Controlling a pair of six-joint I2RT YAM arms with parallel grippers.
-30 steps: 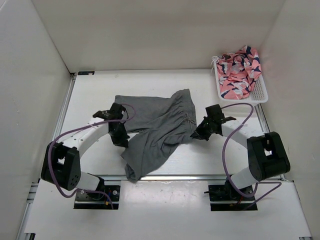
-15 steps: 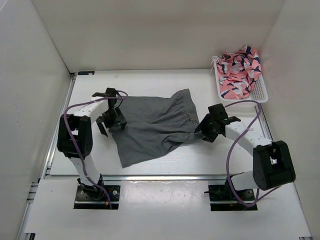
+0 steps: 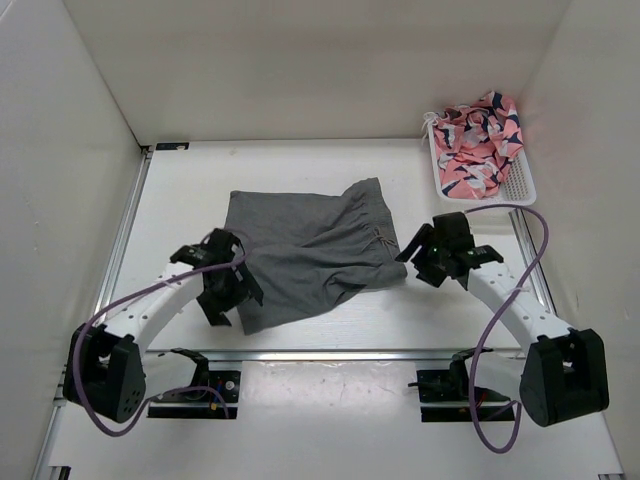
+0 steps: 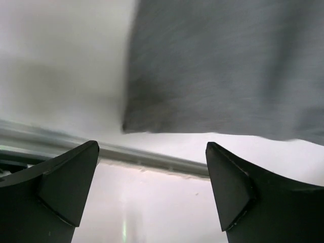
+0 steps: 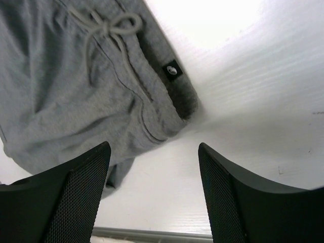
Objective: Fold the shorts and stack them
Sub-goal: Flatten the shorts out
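The grey shorts (image 3: 310, 255) lie spread out and unfolded in the middle of the table, with the waistband and drawstring (image 5: 106, 25) on their right side. My left gripper (image 3: 222, 298) hovers open over the near-left corner of the shorts (image 4: 217, 66), with nothing between its fingers (image 4: 66, 187). My right gripper (image 3: 425, 262) stands open just right of the waistband end (image 5: 167, 101), apart from the cloth, with bare table between its fingers (image 5: 76, 197).
A white basket (image 3: 520, 185) holding a pink patterned cloth (image 3: 480, 140) sits at the back right corner. A metal rail (image 3: 330, 352) runs along the table's near edge. White walls close in on the left, back and right.
Both grippers opened and let go of the shorts, which dropped flat onto the table. The left gripper swung to the near-left corner; the right one backed off to the right.
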